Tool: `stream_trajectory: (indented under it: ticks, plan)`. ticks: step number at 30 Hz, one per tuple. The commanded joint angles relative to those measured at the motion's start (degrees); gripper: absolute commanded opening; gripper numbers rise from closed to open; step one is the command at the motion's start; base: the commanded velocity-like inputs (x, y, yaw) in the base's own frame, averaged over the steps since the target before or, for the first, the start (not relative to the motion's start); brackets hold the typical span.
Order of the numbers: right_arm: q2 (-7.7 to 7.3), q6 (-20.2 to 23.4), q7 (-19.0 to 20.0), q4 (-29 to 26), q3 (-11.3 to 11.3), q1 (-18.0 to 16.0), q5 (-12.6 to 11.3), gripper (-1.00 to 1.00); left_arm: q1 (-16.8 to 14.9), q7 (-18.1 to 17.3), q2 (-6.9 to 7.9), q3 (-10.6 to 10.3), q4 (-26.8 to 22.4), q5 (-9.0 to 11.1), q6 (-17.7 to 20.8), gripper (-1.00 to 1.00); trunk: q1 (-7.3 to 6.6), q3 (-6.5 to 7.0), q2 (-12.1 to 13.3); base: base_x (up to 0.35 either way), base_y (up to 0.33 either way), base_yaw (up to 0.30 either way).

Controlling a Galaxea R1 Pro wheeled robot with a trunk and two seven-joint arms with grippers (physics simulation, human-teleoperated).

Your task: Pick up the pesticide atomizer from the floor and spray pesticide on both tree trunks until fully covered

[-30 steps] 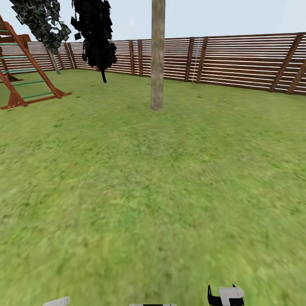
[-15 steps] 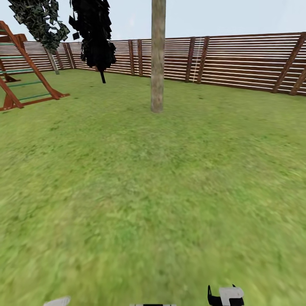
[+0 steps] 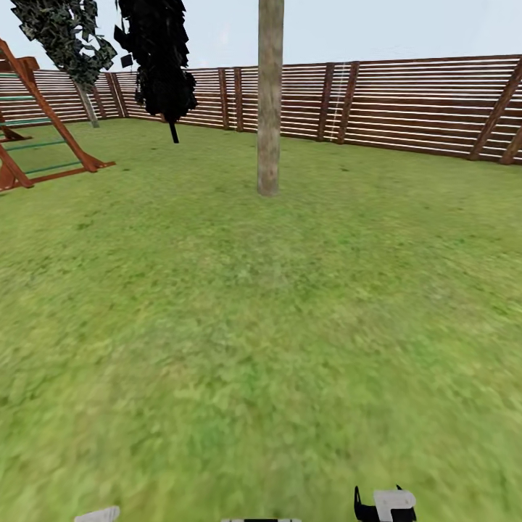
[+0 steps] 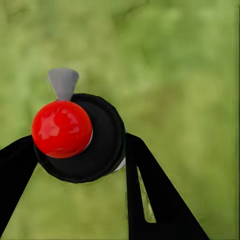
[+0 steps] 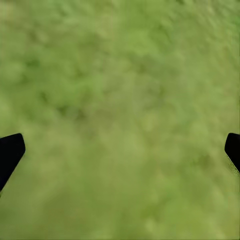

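One pale tree trunk (image 3: 269, 98) standing ahead on grass (image 3: 261, 326), left gripper (image 4: 80, 155) jaws clamping the atomizer (image 4: 80, 137) (red-capped), right gripper (image 5: 120, 150) jaws gaping wide, empty.

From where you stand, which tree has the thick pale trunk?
The nearest tree, straight ahead on the grass; the black tree by the fence has a thin dark stem.

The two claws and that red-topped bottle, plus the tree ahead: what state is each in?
Left gripper: shut on the pesticide atomizer.
Pesticide atomizer: held between the black fingers, red top and grey nozzle showing, no mist visible.
Right gripper: open, holding nothing, grass below.
Tree trunk: upright on the lawn, pale, no visible specks.
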Motion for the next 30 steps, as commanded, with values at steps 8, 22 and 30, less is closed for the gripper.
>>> stream_trajectory:
  ticks: [8, 22, 30]
  plan:
    - [0.0, 0.0, 0.02, 0.01, 0.0, 0.0, 0.0, 1.0, 0.0, -0.03, 0.0, 0.01, 0.0, 0.03, 0.02, -1.0, 0.0, 0.0, 0.0, 0.34, 0.0, 0.0]
    - [0.0, 0.01, -0.02, -0.01, 0.0, 0.0, 0.0, 1.0, 0.0, -0.04, 0.0, 0.01, 0.0, 0.04, 0.02, -1.0, 0.0, 0.0, 0.0, 0.34, 0.0, 0.0]
    - [0.0, 0.0, -0.01, -0.01, 0.0, 0.0, 0.0, 1.0, 0.0, -0.05, 0.0, 0.01, 0.0, 0.02, 0.02, -1.0, 0.0, 0.0, 0.0, 0.34, 0.0, 0.0]
